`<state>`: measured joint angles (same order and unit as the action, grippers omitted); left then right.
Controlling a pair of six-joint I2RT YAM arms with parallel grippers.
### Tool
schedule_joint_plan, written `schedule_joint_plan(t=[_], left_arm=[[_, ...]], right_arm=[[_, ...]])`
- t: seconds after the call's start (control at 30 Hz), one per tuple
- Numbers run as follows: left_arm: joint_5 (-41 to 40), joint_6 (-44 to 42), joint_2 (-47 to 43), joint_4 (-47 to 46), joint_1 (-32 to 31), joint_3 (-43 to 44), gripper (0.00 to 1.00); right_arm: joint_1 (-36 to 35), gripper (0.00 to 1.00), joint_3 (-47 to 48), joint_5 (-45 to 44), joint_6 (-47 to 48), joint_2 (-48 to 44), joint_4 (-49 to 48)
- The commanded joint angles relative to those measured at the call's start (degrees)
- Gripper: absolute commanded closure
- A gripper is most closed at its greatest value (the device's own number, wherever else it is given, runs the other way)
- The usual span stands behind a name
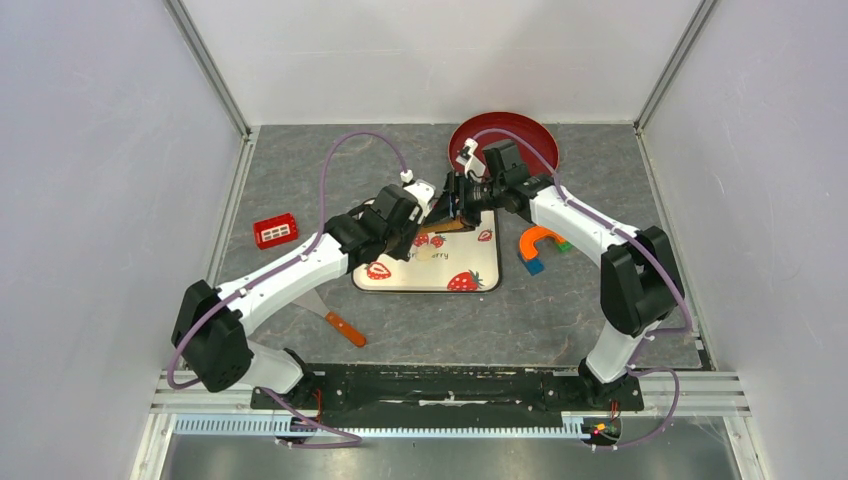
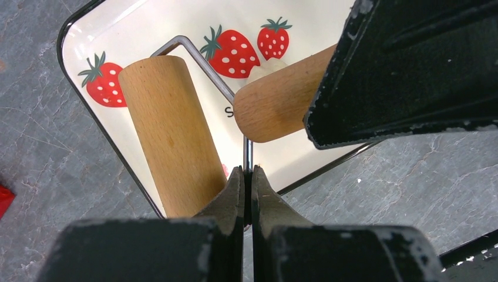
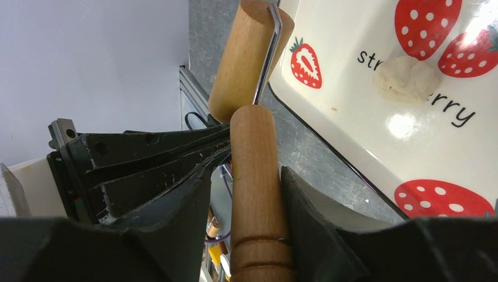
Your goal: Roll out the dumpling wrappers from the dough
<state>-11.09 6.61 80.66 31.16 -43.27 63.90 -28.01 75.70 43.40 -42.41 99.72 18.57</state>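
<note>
The step in hand looked like the very start of rolling: 2 arms shared 1 tool, and nothing had been flattened yet. The right gripper [image 3: 255, 176] was still closing round the turned wooden handle [image 3: 252, 135]. The left gripper [image 2: 247, 176] was pinched tight on the bent metal wire frame [image 2: 202, 59] that joined the handle to the plain wooden roller barrel [image 2: 173, 135].

The barrel hung across the edge of the white rectangular tray printed with red strawberries [image 3: 352, 117]. It did not touch the tray.

The pale cream lump of dough [image 3: 407, 79] lay on the tray beside the printed lettering, apart from the barrel. It was lumpy and thick, and no thin round wrapper showed in any view.

By my judgement, the next move called for closing the right gripper on the handle and letting go with the left. The pinch on the thin wire seemed likely to twist under load.
</note>
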Motion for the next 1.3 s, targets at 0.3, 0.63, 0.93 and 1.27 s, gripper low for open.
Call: schedule_joint_plan(t=[0.3, 0.63, 0.93, 1.27], left_arm=[[-2.1, 0.1, 0.8, -2.6, -0.7, 3.2, 0.67], [9.0, 8.7, -0.1, -8.9, 1.8, 3.7, 0.22], [43.8, 26.9, 1.8, -25.3, 25.0, -2.5, 0.22], [50.3, 21.5, 10.7, -11.7, 44.5, -2.4, 0.21]], right_arm=[[-0.7, 1.0, -0.3, 0.7, 0.6, 1.0, -0.5], [-0.6, 1.0, 1.5, -4.3, 9.4, 0.2, 5.1], [1.7, 1.0, 0.8, -9.8, 17.1, -3.5, 9.7], [8.8, 1.0, -0.1, -14.0, 24.1, -7.0, 18.9]])
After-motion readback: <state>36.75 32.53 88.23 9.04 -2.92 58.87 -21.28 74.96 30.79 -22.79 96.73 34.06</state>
